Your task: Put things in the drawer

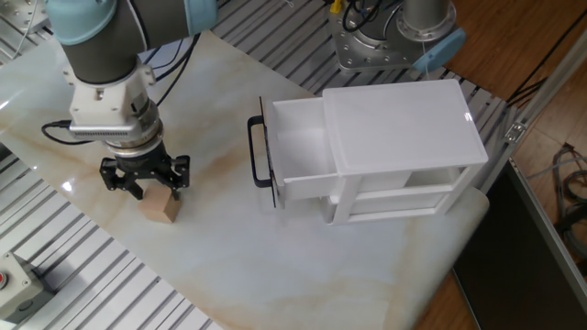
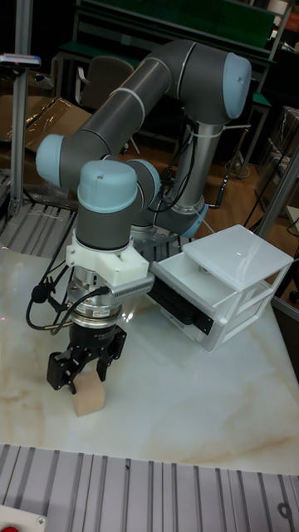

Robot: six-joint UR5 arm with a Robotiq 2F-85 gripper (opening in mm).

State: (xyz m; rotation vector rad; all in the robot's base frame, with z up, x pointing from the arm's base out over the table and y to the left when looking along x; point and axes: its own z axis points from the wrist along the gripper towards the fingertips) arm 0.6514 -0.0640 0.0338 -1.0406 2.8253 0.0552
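Observation:
The small light-tan wooden cube [image 1: 161, 209] rests on the marbled table top, left of the cabinet. My gripper [image 1: 147, 186] hangs directly over it, open, its black fingers straddling the cube's top part. In the tall fixed view the cube [image 2: 88, 401] sticks out below the gripper [image 2: 83, 376]. The white top drawer [image 1: 298, 147] is pulled out toward the left, with its black bar handle [image 1: 260, 151] in front and nothing visible inside. The drawer [image 2: 187, 287] shows in this view too.
The white two-tier cabinet [image 1: 404, 119] stands at the right of the marbled sheet. My own arm's base [image 1: 394, 37] sits behind it. A box with a red button [image 1: 9, 280] lies at the bottom left on the slatted metal table.

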